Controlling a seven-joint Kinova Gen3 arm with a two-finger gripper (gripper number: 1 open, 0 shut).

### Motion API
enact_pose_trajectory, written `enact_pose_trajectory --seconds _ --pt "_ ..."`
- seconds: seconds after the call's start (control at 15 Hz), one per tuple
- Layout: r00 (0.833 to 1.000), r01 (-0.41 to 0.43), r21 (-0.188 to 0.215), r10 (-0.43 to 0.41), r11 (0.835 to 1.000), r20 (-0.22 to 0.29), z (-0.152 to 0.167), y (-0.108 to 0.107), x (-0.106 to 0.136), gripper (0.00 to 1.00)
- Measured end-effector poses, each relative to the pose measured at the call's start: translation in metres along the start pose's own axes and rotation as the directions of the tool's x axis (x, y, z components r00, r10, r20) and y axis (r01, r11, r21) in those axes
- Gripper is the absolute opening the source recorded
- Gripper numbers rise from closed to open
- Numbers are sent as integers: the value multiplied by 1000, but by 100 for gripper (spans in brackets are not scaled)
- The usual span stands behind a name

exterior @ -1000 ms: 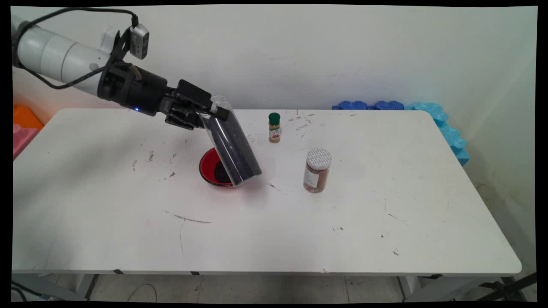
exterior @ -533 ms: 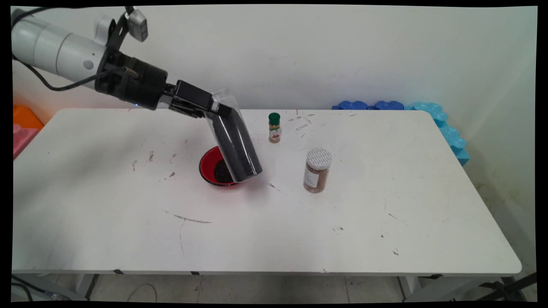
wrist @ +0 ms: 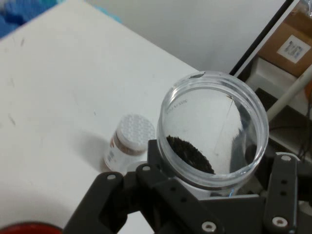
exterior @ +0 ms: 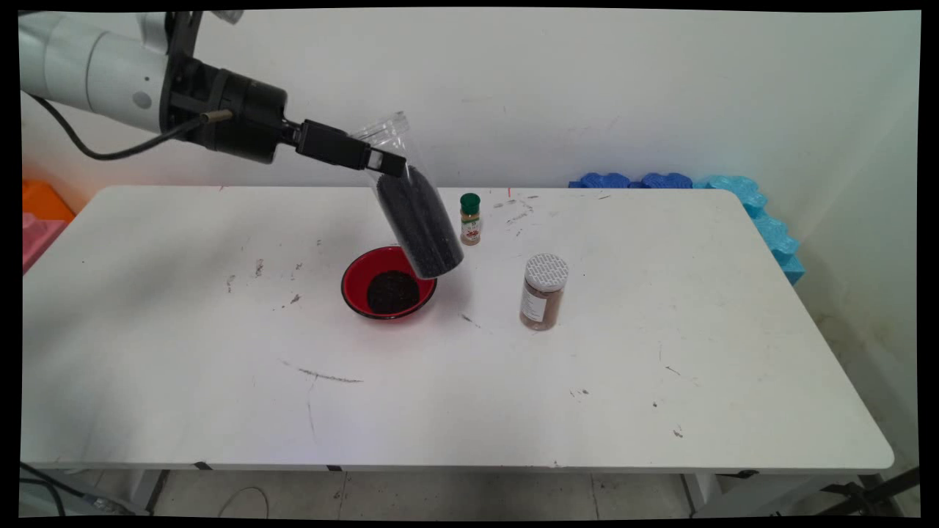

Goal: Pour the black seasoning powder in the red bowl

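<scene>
The end effector (exterior: 378, 160) grips a clear jar of dark grains (exterior: 417, 217) tilted above the red bowl (exterior: 389, 292) on the desk (exterior: 660, 352), hiding the bowl's far rim.

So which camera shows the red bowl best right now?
The main view: most of the red bowl shows on the table, dark grains heaped inside, below the tilted jar in the pincer. The hand view catches only a red sliver at its bottom edge.

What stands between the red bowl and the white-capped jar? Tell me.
Nothing stands there: in the main view the table between the red bowl and the white-capped jar is bare, save small dark marks.
</scene>
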Motion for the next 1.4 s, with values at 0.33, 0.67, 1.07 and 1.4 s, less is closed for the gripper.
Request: enact_pose_trajectory --seconds 0.33,0.67,1.07,1.4 --pt "984 -171 7 171 985 -44 -1 16 5 0" --pt "956 -284 6 283 959 -71 2 32 5 0" --pt "920 -385 27 386 923 -68 15 42 2 0" --pt "900 -434 33 435 900 -21 29 41 -5 0"
